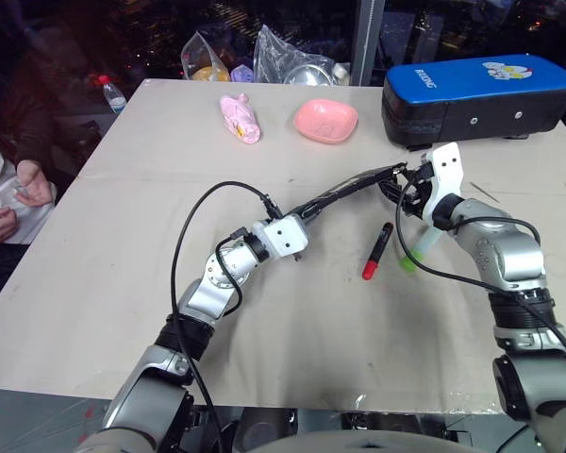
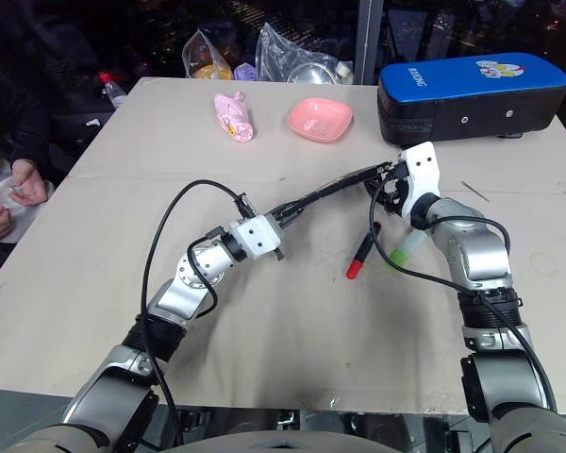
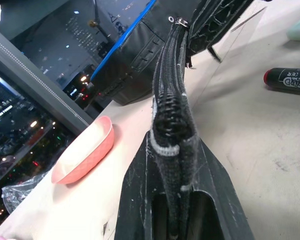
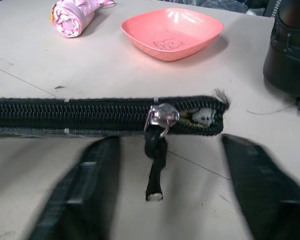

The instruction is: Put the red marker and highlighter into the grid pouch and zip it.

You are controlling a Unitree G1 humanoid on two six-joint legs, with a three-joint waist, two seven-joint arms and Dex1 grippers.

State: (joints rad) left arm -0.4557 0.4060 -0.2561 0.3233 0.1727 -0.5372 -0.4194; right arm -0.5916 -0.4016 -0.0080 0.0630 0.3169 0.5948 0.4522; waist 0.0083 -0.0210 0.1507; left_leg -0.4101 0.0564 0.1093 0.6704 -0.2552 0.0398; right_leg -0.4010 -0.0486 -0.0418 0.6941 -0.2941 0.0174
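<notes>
Right gripper partly hides, seemingly, the highlighter behind it.

black marker with red end, light-green highlighter — pink bowl, blue-topped black case

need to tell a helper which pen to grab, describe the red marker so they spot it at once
Start from the big blue-topped black case at the table's far right and come toward the robot, past the right gripper. The red marker lies flat there: slim, black, red-tipped, beside the stubbier light-green highlighter.
</notes>
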